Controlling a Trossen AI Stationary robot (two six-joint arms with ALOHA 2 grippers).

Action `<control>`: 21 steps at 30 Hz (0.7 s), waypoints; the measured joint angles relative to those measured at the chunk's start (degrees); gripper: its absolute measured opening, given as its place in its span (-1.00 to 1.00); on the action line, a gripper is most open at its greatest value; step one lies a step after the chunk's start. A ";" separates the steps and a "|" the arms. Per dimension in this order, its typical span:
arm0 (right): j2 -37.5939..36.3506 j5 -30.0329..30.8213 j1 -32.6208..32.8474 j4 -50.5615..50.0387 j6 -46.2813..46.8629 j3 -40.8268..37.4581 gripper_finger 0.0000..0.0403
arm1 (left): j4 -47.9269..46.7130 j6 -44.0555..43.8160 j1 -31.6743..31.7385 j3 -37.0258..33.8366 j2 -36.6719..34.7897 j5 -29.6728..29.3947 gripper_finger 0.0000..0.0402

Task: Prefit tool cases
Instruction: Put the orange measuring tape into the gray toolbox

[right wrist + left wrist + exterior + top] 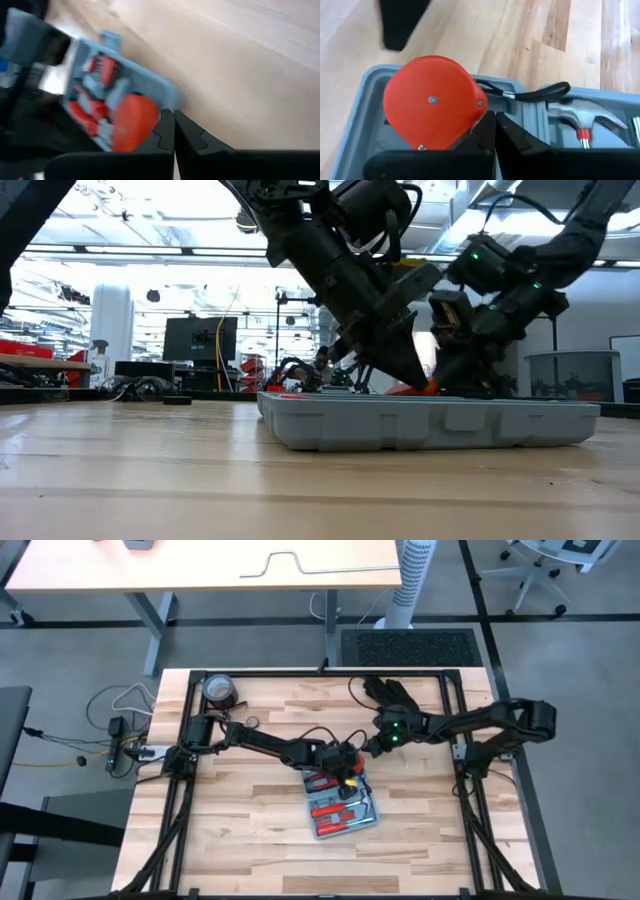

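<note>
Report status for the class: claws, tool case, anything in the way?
Left claw shut, over the case's orange tape measure. Right claw shut, at the tool case far end. Case open, flat on table. Black glove lies clear.

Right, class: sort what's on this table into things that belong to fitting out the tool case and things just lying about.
Part of the job:
- tool case
- red tape measure
- hammer
- left pincer
- right pincer

Lying about:
- black glove
- tape roll
</note>
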 joint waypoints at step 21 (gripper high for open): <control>0.79 -4.48 3.57 -7.14 -0.37 3.55 -0.98 | -9.07 4.08 2.10 0.07 -0.42 -7.99 -1.00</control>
